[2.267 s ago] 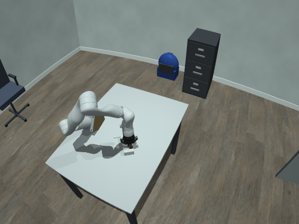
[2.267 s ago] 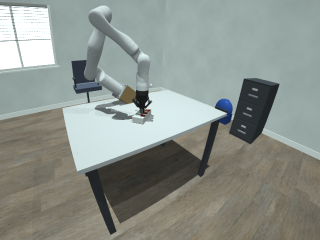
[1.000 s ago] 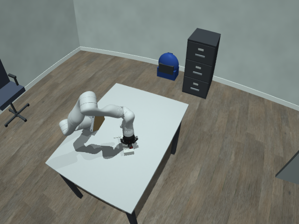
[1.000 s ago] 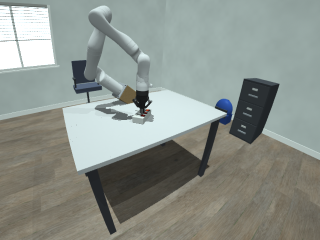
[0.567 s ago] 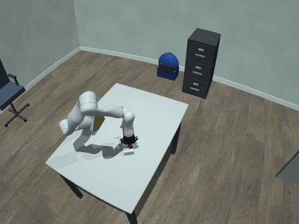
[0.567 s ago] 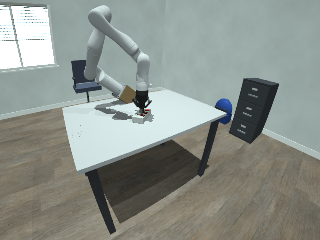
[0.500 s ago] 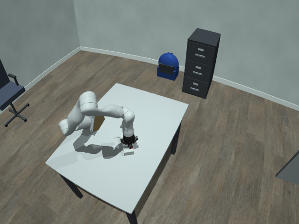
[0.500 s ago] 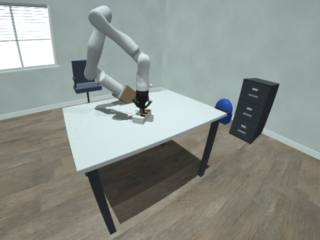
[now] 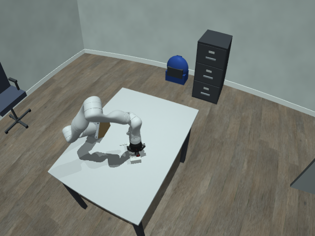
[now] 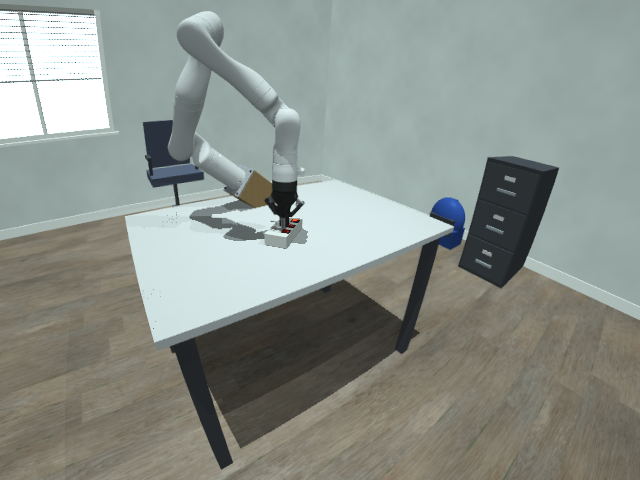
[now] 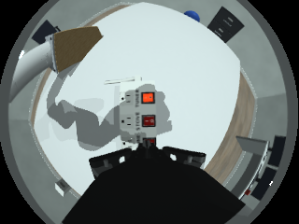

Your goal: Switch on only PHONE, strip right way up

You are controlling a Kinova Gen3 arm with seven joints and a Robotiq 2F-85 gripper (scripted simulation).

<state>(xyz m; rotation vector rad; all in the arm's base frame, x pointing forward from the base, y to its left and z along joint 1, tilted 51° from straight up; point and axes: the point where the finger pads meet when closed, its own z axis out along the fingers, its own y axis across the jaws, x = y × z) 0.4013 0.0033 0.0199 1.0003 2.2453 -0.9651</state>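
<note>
A small white power strip [image 10: 283, 233] lies switch side up near the middle of the white table; it also shows in the top view [image 9: 135, 159] and in the wrist view [image 11: 141, 114]. In the wrist view its far switch [image 11: 149, 97] glows bright orange-red, the middle switch [image 11: 149, 121] is darker red, and the nearest switch is hidden under my fingers. The labels are too small to read. My gripper [image 10: 283, 223] [image 11: 146, 145] is shut and empty, pointing straight down with its tips on the strip's near end.
A brown box [image 10: 254, 189] sits at the arm's base on the table. A black filing cabinet [image 9: 212, 66] and a blue bin [image 9: 177, 69] stand by the wall. An office chair [image 10: 166, 161] stands behind the table.
</note>
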